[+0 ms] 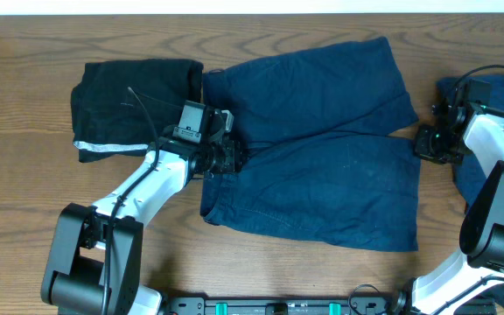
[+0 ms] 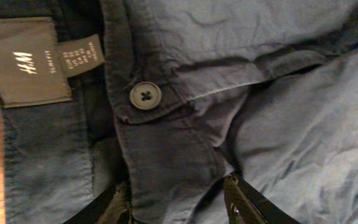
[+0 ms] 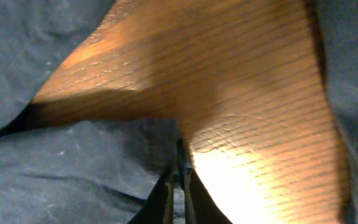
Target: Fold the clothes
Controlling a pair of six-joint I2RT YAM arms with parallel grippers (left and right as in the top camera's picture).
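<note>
The navy-blue shorts [image 1: 322,149] lie spread flat across the middle of the table, waistband to the left. My left gripper [image 1: 233,158] hangs over that waistband. In the left wrist view its open fingers stand on either side of the buttoned flap [image 2: 166,168], below the button [image 2: 145,95]; the left gripper [image 2: 179,202] pinches nothing. My right gripper [image 1: 422,142] is at the right hem of the shorts. The right wrist view shows the right gripper [image 3: 182,177] shut on the cloth edge [image 3: 104,174]. A folded black piece [image 1: 129,101] with a white edge strip lies at the left.
Another navy piece [image 1: 497,96] lies at the far right, partly under my right arm [image 1: 497,175]. Bare wooden table [image 1: 261,262] shows in front of the shorts and between the two legs' hems. An H&M label [image 2: 30,62] sits inside the waistband.
</note>
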